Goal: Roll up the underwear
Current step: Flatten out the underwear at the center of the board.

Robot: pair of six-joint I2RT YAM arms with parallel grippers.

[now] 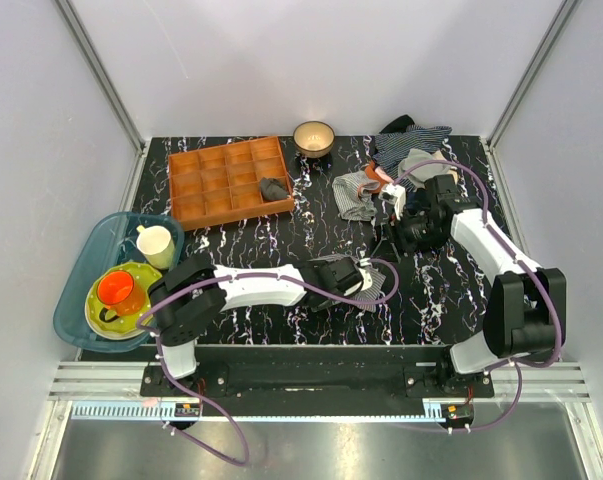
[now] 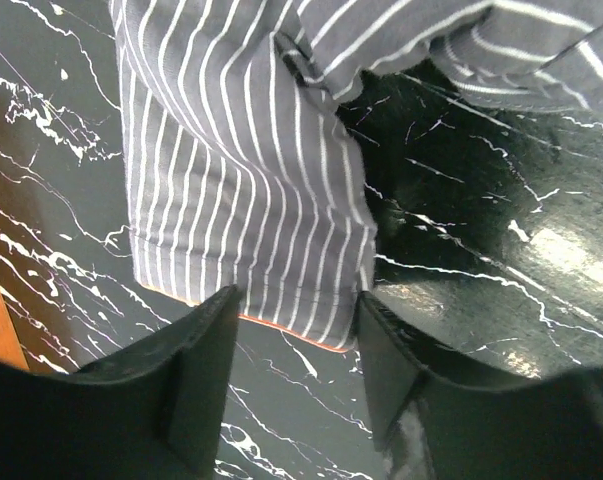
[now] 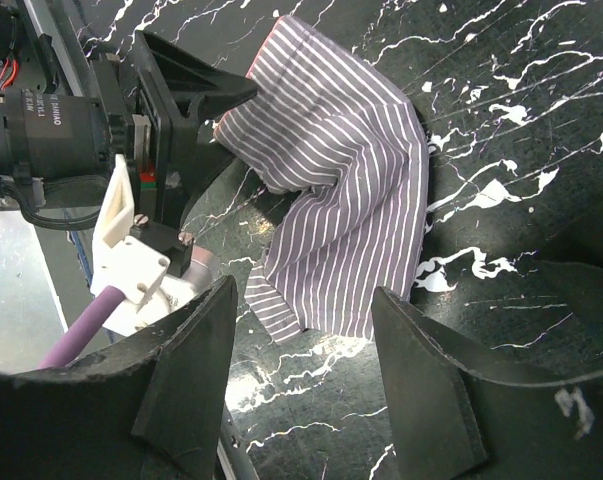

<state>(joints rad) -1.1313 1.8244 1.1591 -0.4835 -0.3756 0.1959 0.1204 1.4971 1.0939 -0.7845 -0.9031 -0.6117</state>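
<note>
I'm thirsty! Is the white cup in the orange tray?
No, the white cup stands inside the blue tub, not in a tray.

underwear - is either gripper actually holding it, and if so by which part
Nothing is gripped yet. The left gripper has its jaws apart astride the orange-edged hem of the underwear; the right gripper hangs open, clear of the cloth.

Top view looks down from behind me onto the counter [image 1: 311, 235]; both close wrist views share the underwear [image 2: 241, 190].
</note>
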